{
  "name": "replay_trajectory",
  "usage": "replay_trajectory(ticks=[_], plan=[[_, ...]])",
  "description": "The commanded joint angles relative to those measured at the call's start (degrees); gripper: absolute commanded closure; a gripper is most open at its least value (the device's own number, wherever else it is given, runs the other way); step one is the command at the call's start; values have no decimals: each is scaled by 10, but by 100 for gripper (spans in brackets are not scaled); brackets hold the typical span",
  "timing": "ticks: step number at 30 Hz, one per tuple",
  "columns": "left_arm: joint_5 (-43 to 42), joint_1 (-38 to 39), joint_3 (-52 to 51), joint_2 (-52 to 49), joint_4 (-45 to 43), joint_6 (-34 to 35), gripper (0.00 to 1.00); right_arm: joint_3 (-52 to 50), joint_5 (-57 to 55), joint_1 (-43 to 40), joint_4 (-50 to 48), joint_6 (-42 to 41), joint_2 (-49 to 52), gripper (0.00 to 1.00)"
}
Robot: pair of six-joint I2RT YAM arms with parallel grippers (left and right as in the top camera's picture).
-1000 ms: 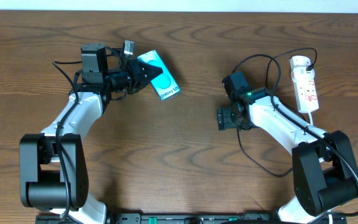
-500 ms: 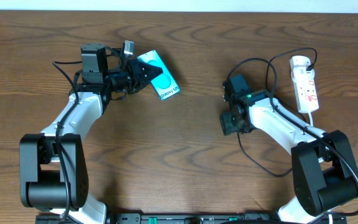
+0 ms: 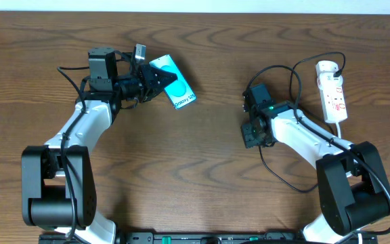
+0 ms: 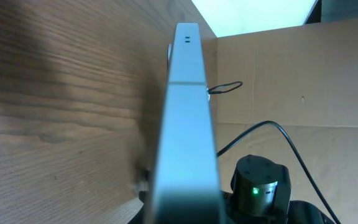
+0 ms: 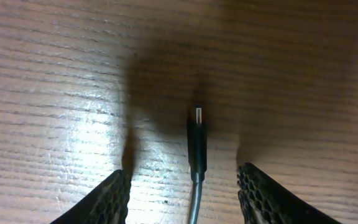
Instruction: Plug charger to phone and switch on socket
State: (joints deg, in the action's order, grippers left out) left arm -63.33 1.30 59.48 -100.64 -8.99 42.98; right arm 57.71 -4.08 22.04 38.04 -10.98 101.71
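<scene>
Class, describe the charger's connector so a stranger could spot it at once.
Find the white socket on the table's right side, then the right gripper near it. Between its open fingers, flat on the wood, lies the charger's connector: a slim black plug, silver-tipped, thinner than those fingers.

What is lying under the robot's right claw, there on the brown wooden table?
A thin black charger cable with its small connector tip lies on the wooden table between the open fingers of the right gripper, touching neither. From above, the gripper hides the tip.
</scene>
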Motion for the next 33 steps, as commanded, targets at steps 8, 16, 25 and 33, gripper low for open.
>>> replay_trajectory(ticks=[8, 16, 25, 33], plan=[[-22, 2, 4, 5, -3, -21, 93, -35, -3, 0, -34, 0, -11, 48], [-22, 2, 4, 5, -3, -21, 93, -35, -3, 0, -37, -1, -11, 49], [-22, 2, 4, 5, -3, -21, 93, -35, -3, 0, -45, -2, -11, 55], [-22, 2, 4, 5, -3, -21, 93, -35, -3, -15, -47, -6, -11, 60]])
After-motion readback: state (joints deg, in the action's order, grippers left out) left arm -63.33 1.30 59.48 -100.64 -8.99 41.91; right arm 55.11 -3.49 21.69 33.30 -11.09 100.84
